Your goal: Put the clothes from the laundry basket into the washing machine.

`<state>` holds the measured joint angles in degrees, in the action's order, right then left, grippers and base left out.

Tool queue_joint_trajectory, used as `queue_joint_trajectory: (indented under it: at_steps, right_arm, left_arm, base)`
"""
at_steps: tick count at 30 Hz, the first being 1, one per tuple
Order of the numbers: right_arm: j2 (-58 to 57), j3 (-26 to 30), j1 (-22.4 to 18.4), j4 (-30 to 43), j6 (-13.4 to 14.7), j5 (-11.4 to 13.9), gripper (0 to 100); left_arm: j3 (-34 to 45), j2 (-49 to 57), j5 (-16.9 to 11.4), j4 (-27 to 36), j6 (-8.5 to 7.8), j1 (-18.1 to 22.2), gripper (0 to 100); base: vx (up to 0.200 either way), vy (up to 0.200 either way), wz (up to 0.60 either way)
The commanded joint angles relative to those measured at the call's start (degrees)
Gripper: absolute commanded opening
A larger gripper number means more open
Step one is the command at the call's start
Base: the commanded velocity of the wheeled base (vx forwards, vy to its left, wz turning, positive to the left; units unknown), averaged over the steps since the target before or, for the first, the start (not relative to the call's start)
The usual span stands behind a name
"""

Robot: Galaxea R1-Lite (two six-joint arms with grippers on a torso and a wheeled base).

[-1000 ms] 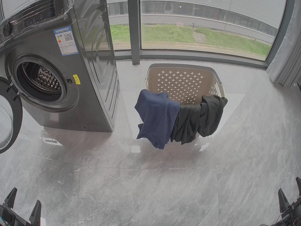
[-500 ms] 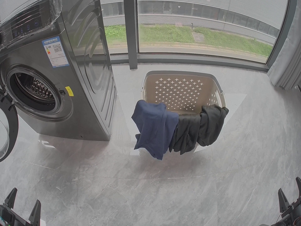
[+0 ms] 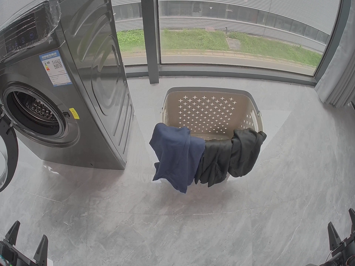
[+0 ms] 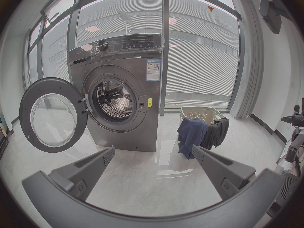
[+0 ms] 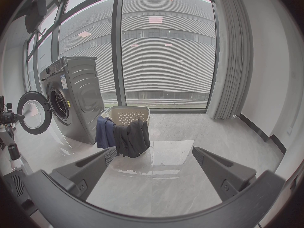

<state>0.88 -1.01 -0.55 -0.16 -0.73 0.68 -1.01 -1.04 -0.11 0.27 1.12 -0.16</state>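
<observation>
Draping basket (image 3: 210, 90) rim, 2 garments (image 3: 178, 156), washer (image 3: 94, 89) open

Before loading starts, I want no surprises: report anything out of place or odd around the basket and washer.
Both clothes, the navy garment and the dark grey garment, hang over the laundry basket at its front rim, mostly outside it. Plastic film covers the control panel of the washing machine.

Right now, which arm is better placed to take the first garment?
Probably left: the blue shirt hangs over the basket's left end, nearest the washer; the left end effector is open.
</observation>
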Motion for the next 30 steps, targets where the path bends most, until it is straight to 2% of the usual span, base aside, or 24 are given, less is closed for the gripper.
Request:
queue_joint_trajectory:
  at_steps: [1,8,30]
  right_arm:
    - [-0.2,1.0,0.0,0.0,0.0,0.0,100]
    - [-0.2,1.0,0.0,0.0,-0.1,0.0,100]
    - [-0.2,1.0,0.0,-0.1,0.1,-0.1,100]
  left_arm:
    - [0.8,0.7,-0.1,0.0,0.02,0.0,100]
    - [0.8,0.7,-0.1,0.0,-0.07,0.0,100]
    - [0.8,0.7,-0.1,0.0,0.02,0.0,100]
  base:
    - [0.0,-0.2,0.0]
    - [0.0,-0.029,0.0]
    - [0.191,0.0,0.0]
